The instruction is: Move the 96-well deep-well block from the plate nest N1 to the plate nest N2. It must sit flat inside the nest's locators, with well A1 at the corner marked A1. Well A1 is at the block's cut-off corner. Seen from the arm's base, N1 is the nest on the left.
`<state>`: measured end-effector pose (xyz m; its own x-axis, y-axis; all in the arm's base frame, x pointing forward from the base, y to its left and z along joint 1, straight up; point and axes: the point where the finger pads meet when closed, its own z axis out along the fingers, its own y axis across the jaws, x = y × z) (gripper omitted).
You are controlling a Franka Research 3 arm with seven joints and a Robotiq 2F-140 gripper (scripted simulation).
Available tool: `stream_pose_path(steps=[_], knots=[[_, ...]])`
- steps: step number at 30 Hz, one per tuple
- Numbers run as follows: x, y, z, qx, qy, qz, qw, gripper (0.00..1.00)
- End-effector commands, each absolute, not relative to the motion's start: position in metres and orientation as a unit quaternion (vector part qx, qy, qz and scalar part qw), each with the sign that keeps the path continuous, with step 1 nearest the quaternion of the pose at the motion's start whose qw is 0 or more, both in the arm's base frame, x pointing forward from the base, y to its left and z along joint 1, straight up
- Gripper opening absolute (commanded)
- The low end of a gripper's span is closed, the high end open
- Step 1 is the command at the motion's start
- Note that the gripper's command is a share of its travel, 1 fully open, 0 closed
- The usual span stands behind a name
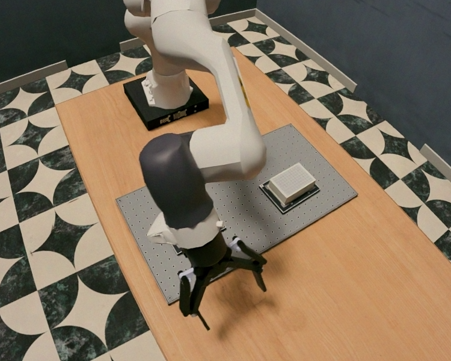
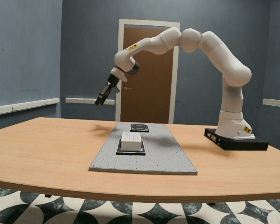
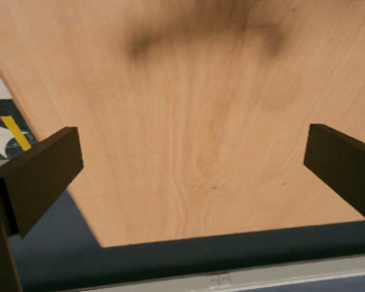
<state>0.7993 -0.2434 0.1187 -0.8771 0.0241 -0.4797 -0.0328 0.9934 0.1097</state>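
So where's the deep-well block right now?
The deep-well block sits in its nest on the grey perforated plate, at the top view's right, far from the open gripper.

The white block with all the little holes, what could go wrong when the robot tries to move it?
1. The open, empty gripper hangs tilted high over bare table, away from the block. It may come down crooked and knock the block instead of grabbing its sides.
2. The block sits in one nest and must land flat in the other nest. It could catch an edge and rest tilted.
3. The cut-off corner is too small to see, so it might end up turned wrong.
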Motion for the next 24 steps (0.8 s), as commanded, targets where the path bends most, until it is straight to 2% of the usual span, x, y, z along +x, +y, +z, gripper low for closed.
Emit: stream_pose_path(steps=[1, 24], knots=[[0.796, -0.222, 0.118, -0.046, 0.968, 0.053, 0.239, 1.00], [0.773, -0.131, 0.108, -0.181, 0.963, 0.047, 0.197, 1.00]])
